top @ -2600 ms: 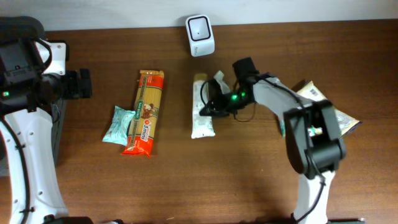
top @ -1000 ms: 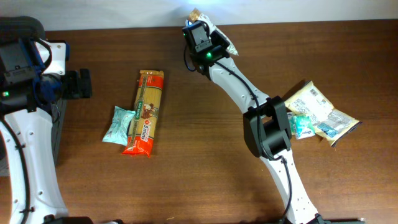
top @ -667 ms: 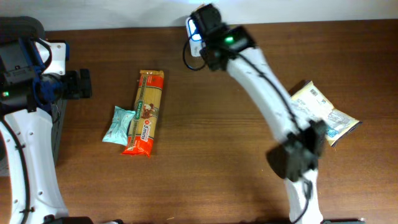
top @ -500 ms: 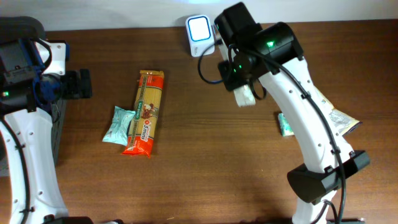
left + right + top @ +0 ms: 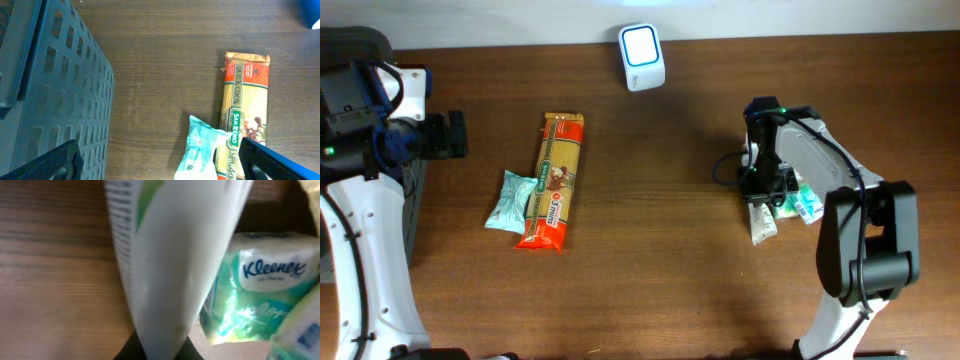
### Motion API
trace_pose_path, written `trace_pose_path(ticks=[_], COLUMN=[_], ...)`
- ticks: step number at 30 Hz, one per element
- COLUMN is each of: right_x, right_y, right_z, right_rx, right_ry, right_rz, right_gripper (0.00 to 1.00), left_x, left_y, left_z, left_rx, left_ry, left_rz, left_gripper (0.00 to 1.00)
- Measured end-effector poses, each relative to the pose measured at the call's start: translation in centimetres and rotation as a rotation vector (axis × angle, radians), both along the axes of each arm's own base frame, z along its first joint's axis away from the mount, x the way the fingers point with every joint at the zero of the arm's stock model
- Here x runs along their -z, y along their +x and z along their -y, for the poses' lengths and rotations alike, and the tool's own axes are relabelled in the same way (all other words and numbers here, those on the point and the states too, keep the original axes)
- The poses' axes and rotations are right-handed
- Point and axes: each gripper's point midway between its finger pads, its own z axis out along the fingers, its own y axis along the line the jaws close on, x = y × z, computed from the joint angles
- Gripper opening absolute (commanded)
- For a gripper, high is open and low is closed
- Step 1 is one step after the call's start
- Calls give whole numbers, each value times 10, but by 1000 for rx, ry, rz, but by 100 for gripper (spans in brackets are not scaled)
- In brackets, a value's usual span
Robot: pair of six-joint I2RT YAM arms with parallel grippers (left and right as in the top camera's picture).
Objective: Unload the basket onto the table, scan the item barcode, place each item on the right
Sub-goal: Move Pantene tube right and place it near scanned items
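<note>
A long white packet [image 5: 762, 222] with green print lies lengthwise down to the table at the right. My right gripper [image 5: 761, 188] is shut on its upper end. In the right wrist view the packet [image 5: 170, 255] fills the middle and narrows between the dark jaws of the right gripper [image 5: 160, 349]. The white barcode scanner [image 5: 642, 44] stands at the back centre, far from the packet, with its window lit. My left gripper [image 5: 453, 135] hovers at the far left, open and holding nothing. Its two black fingers sit wide apart in the left wrist view [image 5: 160, 165].
A green Kleenex tissue pack [image 5: 255, 300] lies right beside the held packet [image 5: 806, 204]. A spaghetti pack [image 5: 553, 180] and a teal tissue packet [image 5: 510, 200] lie left of centre. A grey slotted basket [image 5: 45, 90] stands at the far left edge.
The right arm has swung the white packet from the scanner at the back over to the right side and down beside the Kleenex pack. The left arm has not moved.
</note>
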Motion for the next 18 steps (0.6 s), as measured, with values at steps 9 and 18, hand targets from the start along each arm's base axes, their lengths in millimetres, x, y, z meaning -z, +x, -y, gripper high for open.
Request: trace_pose_path(ticks=[9, 18], right_x=[-85, -143], right_y=[52, 115], right_z=[22, -249], right_rx=[90, -171], right_ry=[55, 668], right_rz=[143, 499], right_gripper=[67, 70], left_x=[0, 0], left_y=[0, 0], left_z=[0, 0], left_rx=[0, 0], left_ry=[0, 0], left_rz=[1, 1], left_gripper=[99, 99])
